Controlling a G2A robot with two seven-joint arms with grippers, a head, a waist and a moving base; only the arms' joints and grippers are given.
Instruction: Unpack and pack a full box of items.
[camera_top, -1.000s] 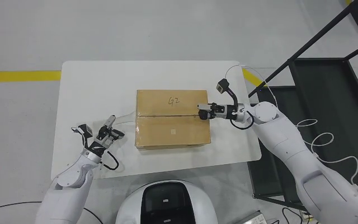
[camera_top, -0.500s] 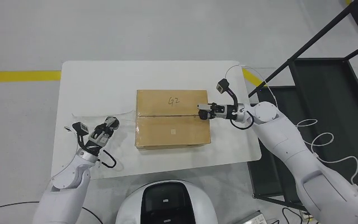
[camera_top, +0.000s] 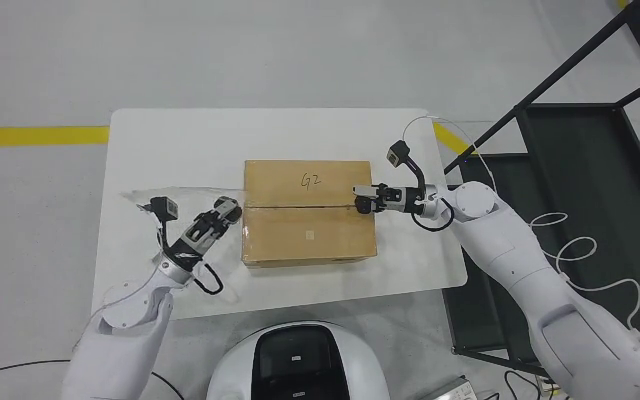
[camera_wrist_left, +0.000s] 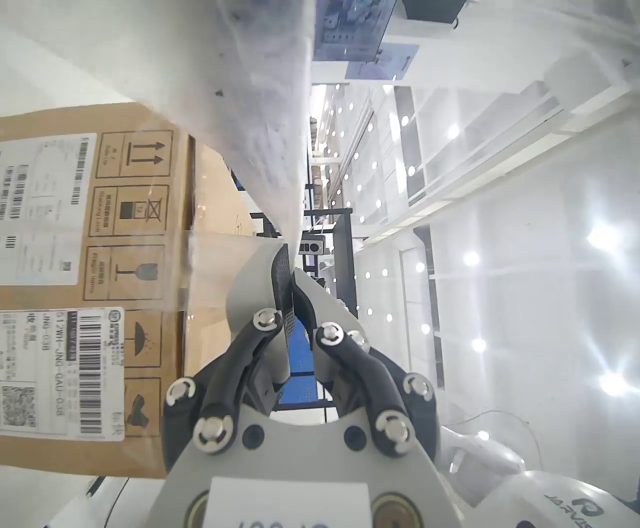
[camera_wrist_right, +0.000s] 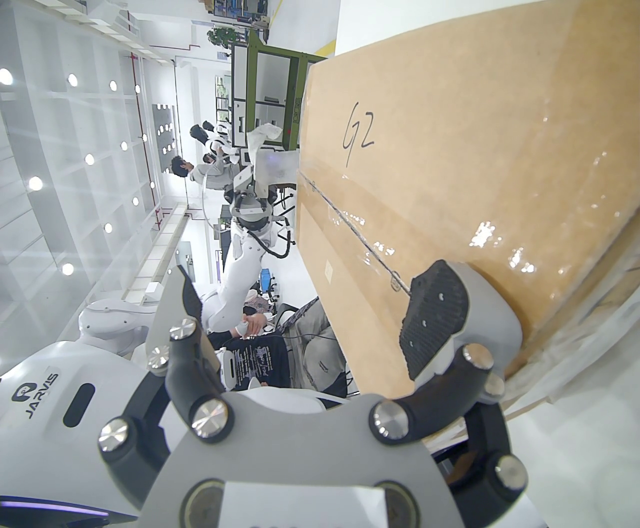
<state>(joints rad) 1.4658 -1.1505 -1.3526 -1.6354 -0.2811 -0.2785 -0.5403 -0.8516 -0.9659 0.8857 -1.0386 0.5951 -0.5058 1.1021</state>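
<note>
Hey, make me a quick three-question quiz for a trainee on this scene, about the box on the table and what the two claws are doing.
1. True or false: the top flaps of the cardboard box are standing open.
2. Multiple choice: the left claw is shut on A) a clear tape strip, B) a box flap, C) nothing.
3. Fill in the blank: the right claw is ____, with one finger over the top of the box at the seam.

Key: 1 false, the flaps lie closed; 2 A; 3 open.
</note>
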